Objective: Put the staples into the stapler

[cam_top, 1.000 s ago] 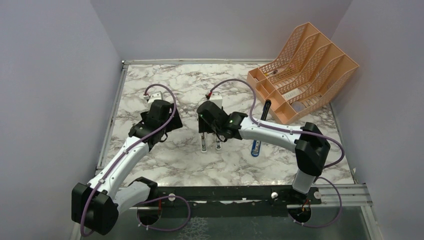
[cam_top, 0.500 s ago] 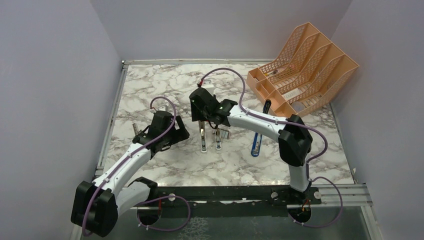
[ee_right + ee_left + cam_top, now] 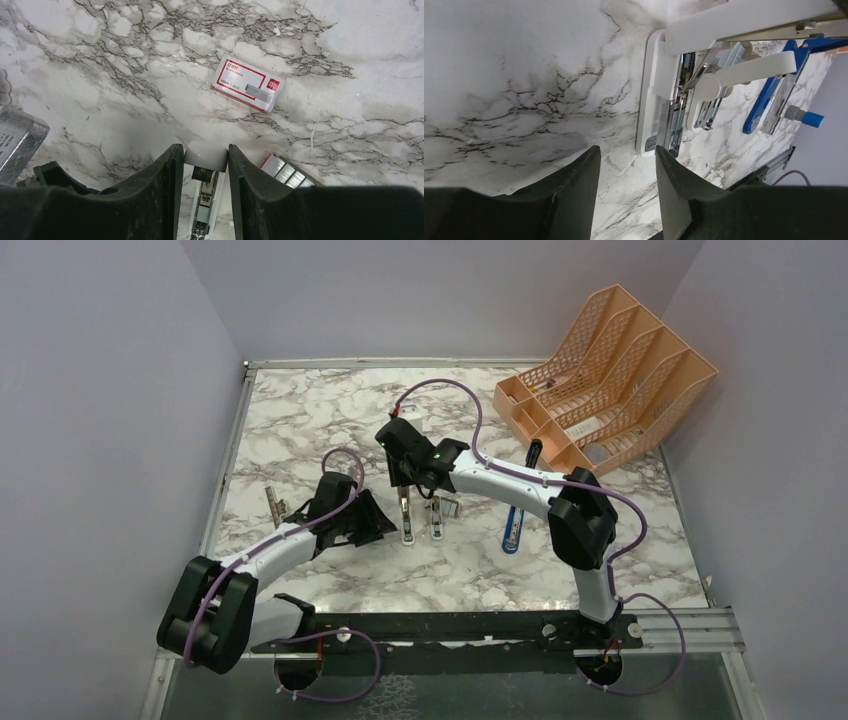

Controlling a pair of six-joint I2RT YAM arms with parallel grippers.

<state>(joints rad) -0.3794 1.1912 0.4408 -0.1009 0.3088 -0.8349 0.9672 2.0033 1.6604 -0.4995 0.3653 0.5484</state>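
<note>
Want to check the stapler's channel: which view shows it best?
Left wrist: the stapler lies open, silver channel exposed. Top view shows it small, partly under the right arm. Right wrist shows only one end.

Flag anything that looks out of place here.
The orange organizer looks tipped back at the far right corner. The blue tool lies loose near it. The stapler lies splayed open, staples beside it, not loaded.

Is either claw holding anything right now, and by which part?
The right claw grips the stapler by its white rounded end. The left claw holds nothing.
</note>
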